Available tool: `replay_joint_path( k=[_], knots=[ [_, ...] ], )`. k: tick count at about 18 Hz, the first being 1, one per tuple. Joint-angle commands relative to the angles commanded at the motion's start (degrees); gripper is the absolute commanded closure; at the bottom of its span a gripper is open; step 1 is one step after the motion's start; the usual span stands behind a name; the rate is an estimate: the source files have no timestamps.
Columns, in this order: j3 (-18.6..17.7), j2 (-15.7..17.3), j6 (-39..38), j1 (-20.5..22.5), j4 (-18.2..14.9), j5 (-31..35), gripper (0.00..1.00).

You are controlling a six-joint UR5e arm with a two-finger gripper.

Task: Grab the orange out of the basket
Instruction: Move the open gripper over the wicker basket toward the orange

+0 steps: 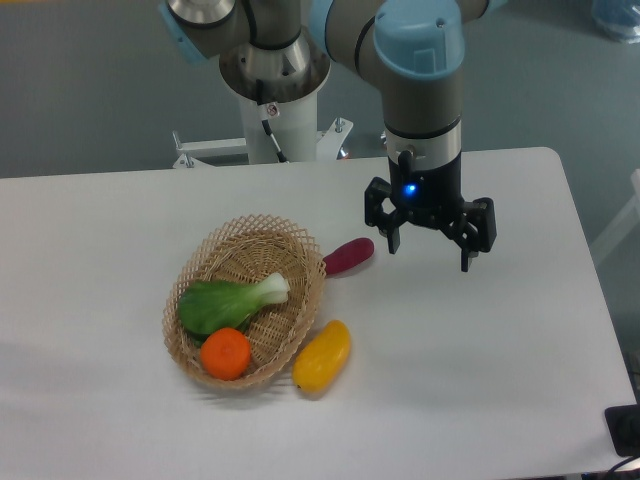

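Observation:
The orange [226, 353] is small, round and bright, lying in the near end of the basket [255, 234], a light tan woven oval on the table's left-centre. A green leafy vegetable [228, 302] lies just behind the orange inside the basket. My gripper [431, 248] hangs above the table to the right of the basket, well apart from it. Its fingers are spread open and hold nothing.
An elongated yellow fruit [322, 356] lies on the table against the basket's near right side. A purple-red vegetable [348, 256] rests by the basket's far right rim. The arm's white base post [277, 125] stands behind the table's back edge.

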Motion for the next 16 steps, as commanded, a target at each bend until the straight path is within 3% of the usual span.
replay_joint_path(
  k=[8, 11, 16],
  knots=[
    [0.2, 0.0, -0.7, -0.7, 0.0, -0.1, 0.00],
    [-0.1, 0.0, -6.7, -1.3, 0.3, -1.0, 0.00],
    [-0.7, -1.1, -16.9, -5.9, 1.8, -1.1, 0.00]
  ],
)
